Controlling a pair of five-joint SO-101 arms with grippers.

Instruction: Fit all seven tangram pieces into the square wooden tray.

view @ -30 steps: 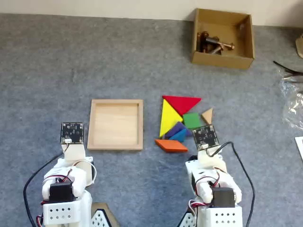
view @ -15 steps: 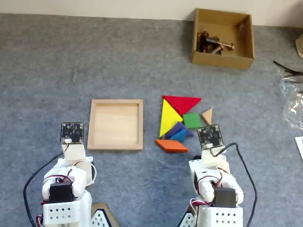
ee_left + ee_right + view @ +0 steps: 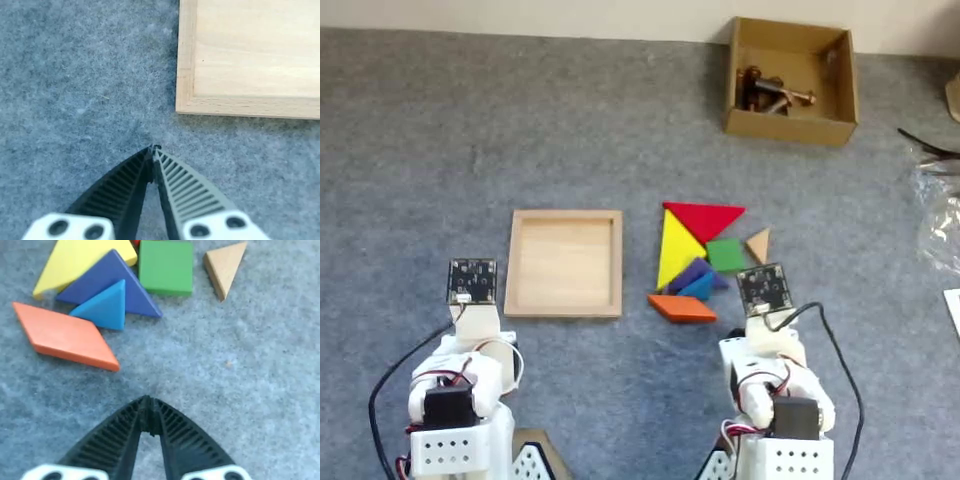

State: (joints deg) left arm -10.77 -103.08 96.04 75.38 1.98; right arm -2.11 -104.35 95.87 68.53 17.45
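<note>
The square wooden tray (image 3: 566,300) lies empty on the grey felt, left of centre. To its right the tangram pieces cluster: red triangle (image 3: 703,217), yellow triangle (image 3: 675,248), green square (image 3: 724,255), tan triangle (image 3: 758,243), purple triangle (image 3: 691,272), light-blue triangle (image 3: 701,286) and orange parallelogram (image 3: 682,308). My left gripper (image 3: 152,148) is shut and empty, just short of the tray's near corner (image 3: 186,104). My right gripper (image 3: 148,413) is shut and empty on bare felt, near the orange parallelogram (image 3: 65,336), light-blue triangle (image 3: 104,307), green square (image 3: 166,266) and tan triangle (image 3: 223,265).
A cardboard box (image 3: 790,80) with metal parts stands at the back right. Clear plastic wrapping (image 3: 938,205) and cables lie at the right edge. Both arm bases (image 3: 455,400) sit at the table's front.
The right arm's wrist shifted slightly to the right and towards the front between the oldest frame and now. The left arm and all pieces stayed put.
</note>
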